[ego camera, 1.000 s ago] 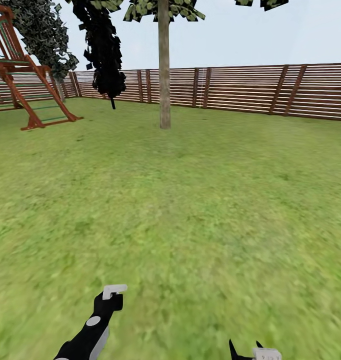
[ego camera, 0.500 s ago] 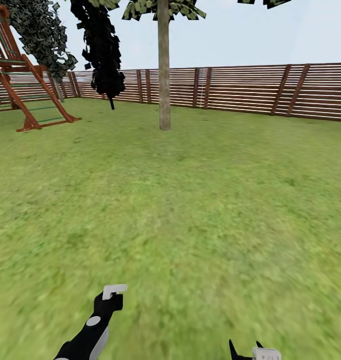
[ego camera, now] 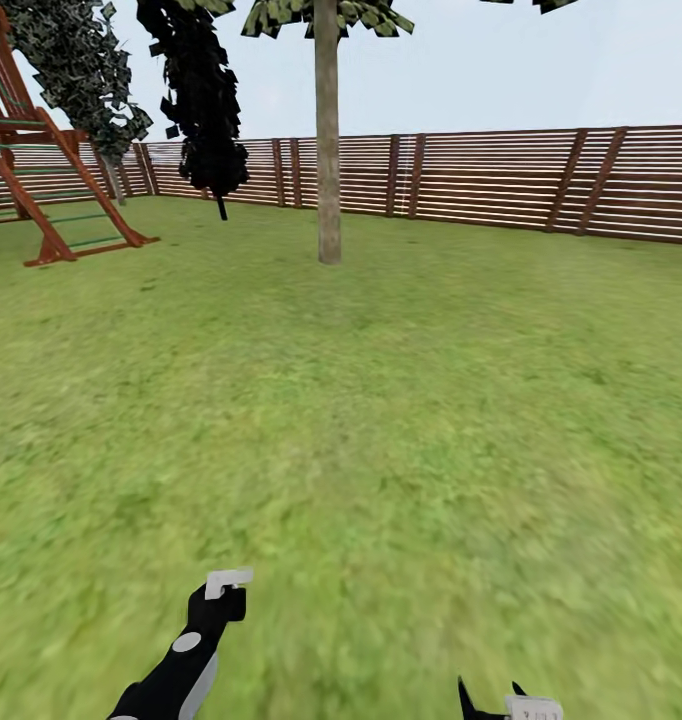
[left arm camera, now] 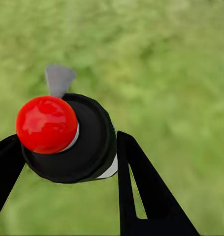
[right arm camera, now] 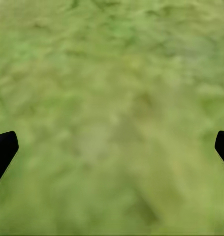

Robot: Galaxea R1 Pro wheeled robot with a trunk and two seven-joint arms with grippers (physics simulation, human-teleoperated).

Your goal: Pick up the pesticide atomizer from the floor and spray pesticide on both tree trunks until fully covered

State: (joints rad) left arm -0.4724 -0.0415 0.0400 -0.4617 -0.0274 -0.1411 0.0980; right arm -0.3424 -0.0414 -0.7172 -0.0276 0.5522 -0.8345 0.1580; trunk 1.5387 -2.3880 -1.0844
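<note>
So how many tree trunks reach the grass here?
3: a thick pale trunk mid-lawn, and a thin black trunk by the fence. A third stands behind the play frame.

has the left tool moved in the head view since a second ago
No. The left tool holds the same spot in the head view; the tree trunk and swing frame shifted slightly, which points to camera movement.

A fenced back garden — grass lawn (ego camera: 411, 400), slatted wooden fence (ego camera: 501, 180), trees (ego camera: 328, 130), a red climbing frame (ego camera: 41, 170).
</note>
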